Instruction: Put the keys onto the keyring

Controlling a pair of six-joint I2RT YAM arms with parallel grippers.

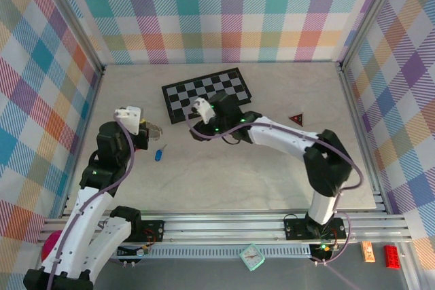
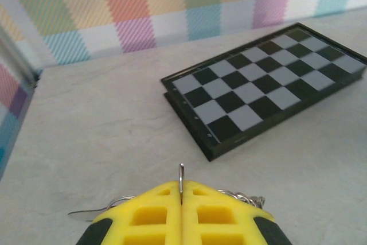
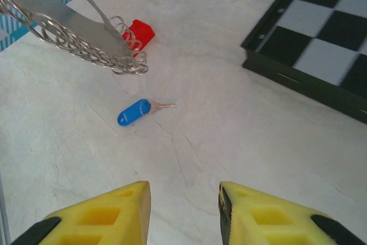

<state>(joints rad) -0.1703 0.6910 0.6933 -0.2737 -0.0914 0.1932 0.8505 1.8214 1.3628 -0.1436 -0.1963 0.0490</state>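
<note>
Right gripper (image 3: 184,199) (jaws apart), blue key (image 3: 133,112) ahead, slightly left

Both arms are built from white shells and black joints — the left arm (image 1: 85,212) and the right arm (image 1: 282,135) each carry a thin lilac cable (image 1: 130,153) along their length. Small green lights (image 1: 216,129) glow near the right wrist. The left gripper (image 2: 181,190) and the right gripper (image 3: 184,199) have yellow fingers (image 3: 103,219) with square hollow cells and black backs.

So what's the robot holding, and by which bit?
The left tool pinches the keyring by its thin wire loop. The right tool is open, holding nothing.
</note>
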